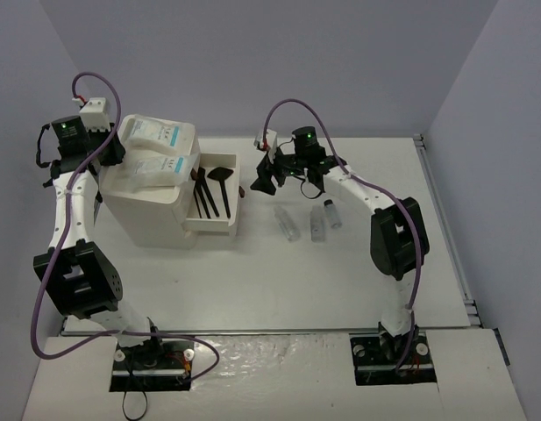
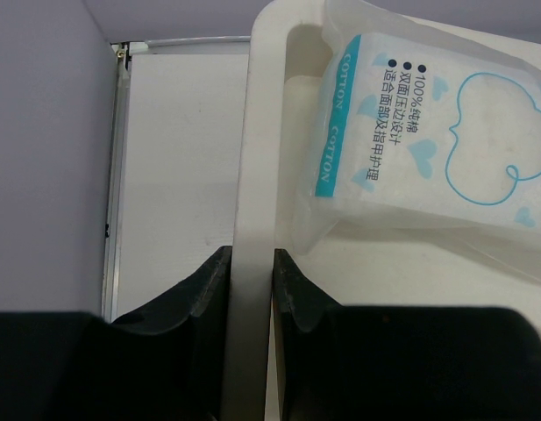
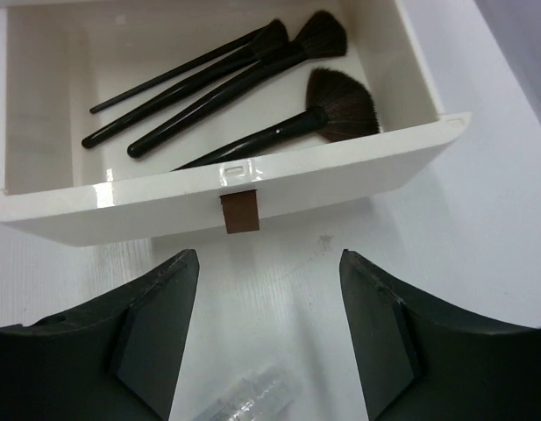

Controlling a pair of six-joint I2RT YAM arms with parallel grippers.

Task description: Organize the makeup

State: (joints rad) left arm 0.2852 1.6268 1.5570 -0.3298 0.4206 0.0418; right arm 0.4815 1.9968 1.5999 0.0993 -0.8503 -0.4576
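Note:
Two flat white packets with teal labels (image 1: 158,133) (image 1: 161,167) lie in the top of the white box (image 1: 152,215); one shows in the left wrist view (image 2: 410,132). My left gripper (image 1: 110,151) (image 2: 251,259) is shut on the box's left rim (image 2: 252,175). Several black brushes (image 1: 213,189) (image 3: 244,83) lie in the open drawer (image 1: 210,225) (image 3: 340,180). My right gripper (image 1: 263,181) (image 3: 268,259) is open and empty, just in front of the drawer's dark red knob (image 3: 239,213). Three clear tubes (image 1: 288,224) (image 1: 318,221) (image 1: 333,213) lie on the table; one (image 3: 252,399) lies under the right jaws. No brown stick shows.
The white table (image 1: 340,281) runs to a metal rail (image 1: 445,228) on the right, with grey walls behind and at both sides. The box stands at the back left, its drawer pulled out toward the right.

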